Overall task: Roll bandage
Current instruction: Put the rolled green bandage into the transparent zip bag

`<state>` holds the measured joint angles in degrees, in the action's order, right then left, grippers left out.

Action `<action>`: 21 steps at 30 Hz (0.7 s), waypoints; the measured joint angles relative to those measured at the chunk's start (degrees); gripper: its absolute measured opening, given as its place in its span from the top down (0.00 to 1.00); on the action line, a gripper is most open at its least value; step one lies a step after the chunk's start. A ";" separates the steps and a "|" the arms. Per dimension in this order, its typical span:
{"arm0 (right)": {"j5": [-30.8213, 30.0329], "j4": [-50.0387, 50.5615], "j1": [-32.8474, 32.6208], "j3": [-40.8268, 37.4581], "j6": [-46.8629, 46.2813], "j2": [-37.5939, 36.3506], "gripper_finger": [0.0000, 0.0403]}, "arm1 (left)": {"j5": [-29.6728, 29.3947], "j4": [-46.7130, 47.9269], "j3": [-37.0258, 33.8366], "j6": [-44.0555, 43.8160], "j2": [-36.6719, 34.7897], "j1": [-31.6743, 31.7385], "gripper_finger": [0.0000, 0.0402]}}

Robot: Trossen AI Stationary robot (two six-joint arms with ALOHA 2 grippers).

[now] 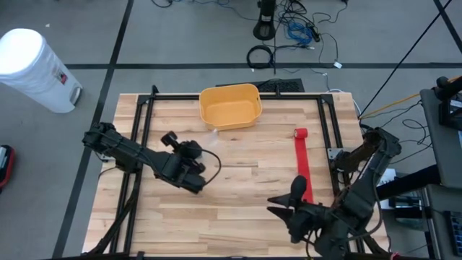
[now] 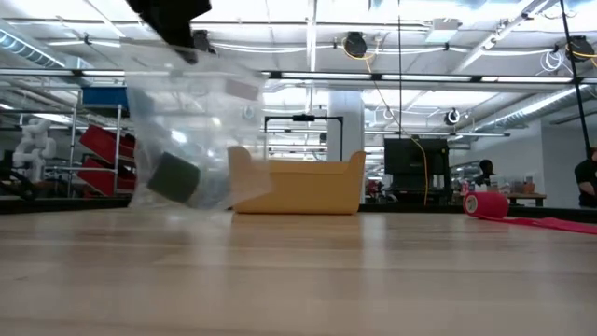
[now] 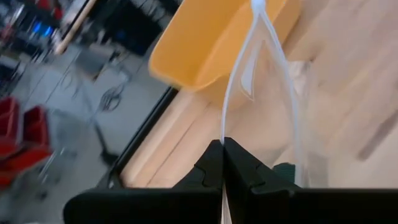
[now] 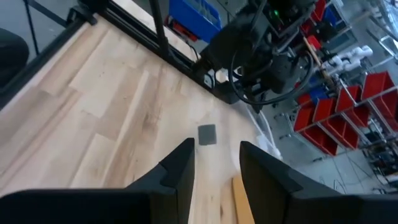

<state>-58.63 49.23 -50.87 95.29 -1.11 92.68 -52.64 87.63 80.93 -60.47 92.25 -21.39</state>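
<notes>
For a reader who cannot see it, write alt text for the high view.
A red bandage lies partly unrolled on a wooden table, its roll end toward a yellow tub. The right gripper hovers near its flat end with fingers apart; the left gripper carries a clear plastic bag over the table's left half.

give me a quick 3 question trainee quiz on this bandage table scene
1. True or false: the red bandage is fully rolled up.
2. What does the left gripper hold? A) the yellow bin B) a clear plastic bag C) the bandage
3. Fill in: the yellow bin sits at the table's ___ edge, away from the arms' bases.

Key
1. False: a roll sits at its far end, with a flat strip running toward the right gripper, whose fingers are open and empty.
2. B: its fingers are shut on the clear plastic bag.
3. far
</notes>
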 joint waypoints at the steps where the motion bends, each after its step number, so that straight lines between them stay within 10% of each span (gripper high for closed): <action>1: 0.00 0.00 -0.29 0.00 0.17 -0.03 0.72 | 0.56 2.07 0.00 -2.19 0.00 0.00 1.00; 12: -0.35 0.57 -0.61 0.00 0.47 -0.04 0.72 | 9.67 2.37 -0.31 -5.17 -0.07 -0.49 1.00; 21: -0.31 0.64 -0.61 0.00 0.49 -0.04 0.72 | 5.44 2.42 -0.35 -4.58 -0.48 -0.17 1.00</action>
<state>-58.94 49.87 -51.48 95.29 -0.62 92.64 -47.20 90.04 80.58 -65.06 91.77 -21.56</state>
